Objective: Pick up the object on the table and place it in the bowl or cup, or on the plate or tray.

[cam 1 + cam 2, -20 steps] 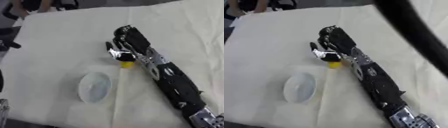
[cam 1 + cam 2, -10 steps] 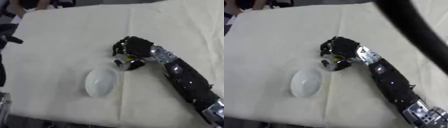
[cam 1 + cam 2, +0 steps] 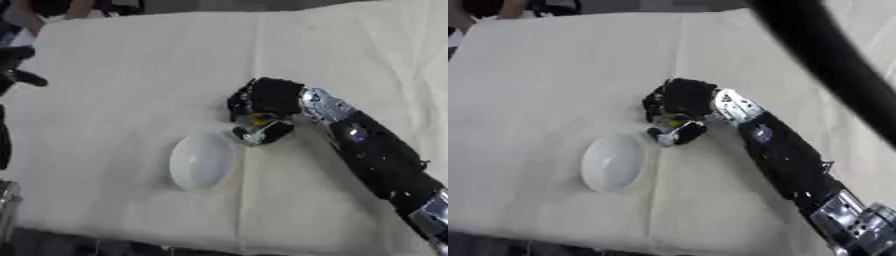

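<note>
A white bowl (image 3: pixel 201 161) sits on the cream cloth a little left of the middle. My right hand (image 3: pixel 265 103) rests just beyond the bowl's right rim, palm down. Its fingers and thumb are curled round a small yellow object (image 3: pixel 259 120), of which only a patch of colour shows between them. The black and silver forearm (image 3: pixel 372 152) runs off to the lower right. My left hand (image 3: pixel 16 65) shows dark at the left edge, far from the bowl; its shape is unclear.
The cream cloth (image 3: pixel 131 75) covers the whole table, with a fold line running down its middle. The table's front edge crosses the bottom of the view. A person's dark shape shows at the far top left corner.
My right hand has closed round the yellow object and carried it down and left toward the bowl's right rim. The camera has shifted too.
</note>
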You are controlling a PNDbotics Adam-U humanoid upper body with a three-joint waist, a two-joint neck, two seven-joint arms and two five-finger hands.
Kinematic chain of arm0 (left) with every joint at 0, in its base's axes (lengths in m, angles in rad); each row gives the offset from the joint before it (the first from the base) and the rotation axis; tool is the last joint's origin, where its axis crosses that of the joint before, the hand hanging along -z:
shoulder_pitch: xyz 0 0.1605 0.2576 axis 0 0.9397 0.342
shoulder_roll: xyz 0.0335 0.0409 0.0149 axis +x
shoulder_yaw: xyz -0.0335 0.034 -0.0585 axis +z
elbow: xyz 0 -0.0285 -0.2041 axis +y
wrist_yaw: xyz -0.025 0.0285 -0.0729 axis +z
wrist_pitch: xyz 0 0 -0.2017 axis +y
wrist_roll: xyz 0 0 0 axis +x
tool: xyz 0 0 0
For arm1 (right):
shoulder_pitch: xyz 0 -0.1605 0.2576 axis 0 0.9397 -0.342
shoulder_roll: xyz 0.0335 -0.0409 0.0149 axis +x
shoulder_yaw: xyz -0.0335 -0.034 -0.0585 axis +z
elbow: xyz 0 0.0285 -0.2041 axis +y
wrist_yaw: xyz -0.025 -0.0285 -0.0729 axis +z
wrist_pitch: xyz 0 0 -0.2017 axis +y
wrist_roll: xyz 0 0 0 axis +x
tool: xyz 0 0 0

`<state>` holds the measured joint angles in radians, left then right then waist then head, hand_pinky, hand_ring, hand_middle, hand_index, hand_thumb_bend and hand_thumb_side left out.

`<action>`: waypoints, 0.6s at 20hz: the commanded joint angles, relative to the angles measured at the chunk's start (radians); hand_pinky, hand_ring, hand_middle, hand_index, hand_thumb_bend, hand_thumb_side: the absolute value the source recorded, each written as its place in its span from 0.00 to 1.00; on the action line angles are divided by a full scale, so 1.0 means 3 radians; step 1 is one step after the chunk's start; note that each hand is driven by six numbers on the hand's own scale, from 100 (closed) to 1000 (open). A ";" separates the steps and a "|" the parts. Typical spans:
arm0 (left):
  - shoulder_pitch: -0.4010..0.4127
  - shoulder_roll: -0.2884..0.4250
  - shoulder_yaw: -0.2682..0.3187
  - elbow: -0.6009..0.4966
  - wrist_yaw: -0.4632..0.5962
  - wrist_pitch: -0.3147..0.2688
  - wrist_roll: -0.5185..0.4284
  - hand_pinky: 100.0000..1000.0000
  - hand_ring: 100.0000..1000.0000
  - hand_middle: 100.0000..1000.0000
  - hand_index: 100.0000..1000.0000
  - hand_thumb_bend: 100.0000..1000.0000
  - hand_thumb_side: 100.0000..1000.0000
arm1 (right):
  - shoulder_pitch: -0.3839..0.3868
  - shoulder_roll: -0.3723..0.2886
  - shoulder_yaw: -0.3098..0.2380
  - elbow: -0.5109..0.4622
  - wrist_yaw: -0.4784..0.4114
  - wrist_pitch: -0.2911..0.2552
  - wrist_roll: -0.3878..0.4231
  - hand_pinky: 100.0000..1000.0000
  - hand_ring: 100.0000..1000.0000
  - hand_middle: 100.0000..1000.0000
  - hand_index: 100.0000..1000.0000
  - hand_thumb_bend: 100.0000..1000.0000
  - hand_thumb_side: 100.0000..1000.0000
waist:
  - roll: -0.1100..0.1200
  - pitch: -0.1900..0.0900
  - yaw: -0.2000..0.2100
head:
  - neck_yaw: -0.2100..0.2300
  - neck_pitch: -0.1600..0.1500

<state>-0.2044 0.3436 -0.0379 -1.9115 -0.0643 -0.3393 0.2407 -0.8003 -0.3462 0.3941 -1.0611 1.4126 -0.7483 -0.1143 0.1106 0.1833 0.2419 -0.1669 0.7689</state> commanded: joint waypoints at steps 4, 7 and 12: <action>0.0000 0.0123 0.0037 -0.0028 -0.0034 -0.0017 -0.0004 0.42 0.68 0.76 0.79 0.18 0.86 | -0.0079 -0.0143 -0.0020 -0.0174 -0.0326 0.0031 -0.0015 0.18 0.43 0.52 0.57 0.00 0.84 | -0.0012 -0.0079 -0.0026 | 0.0025 0.0001; 0.0001 0.0112 0.0039 -0.0033 -0.0034 -0.0017 -0.0002 0.42 0.68 0.76 0.79 0.18 0.86 | -0.0038 -0.0151 -0.0069 -0.0240 -0.0501 0.0105 0.0033 0.06 0.34 0.43 0.50 0.00 0.81 | 0.0013 -0.0068 -0.0026 | 0.0019 0.0003; 0.0009 0.0057 0.0044 -0.0044 -0.0024 -0.0013 0.0002 0.42 0.68 0.76 0.79 0.18 0.86 | 0.0102 -0.0081 -0.0290 -0.0375 -0.0799 0.0329 0.0108 0.00 0.19 0.29 0.44 0.00 0.66 | 0.0118 -0.0017 -0.0004 | -0.0019 0.0004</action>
<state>-0.2005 0.3492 -0.0376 -1.9103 -0.0680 -0.3410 0.2398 -0.7604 -0.3718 0.3305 -1.1436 1.1984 -0.6669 -0.0836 0.1502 0.1921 0.2374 -0.1677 0.7704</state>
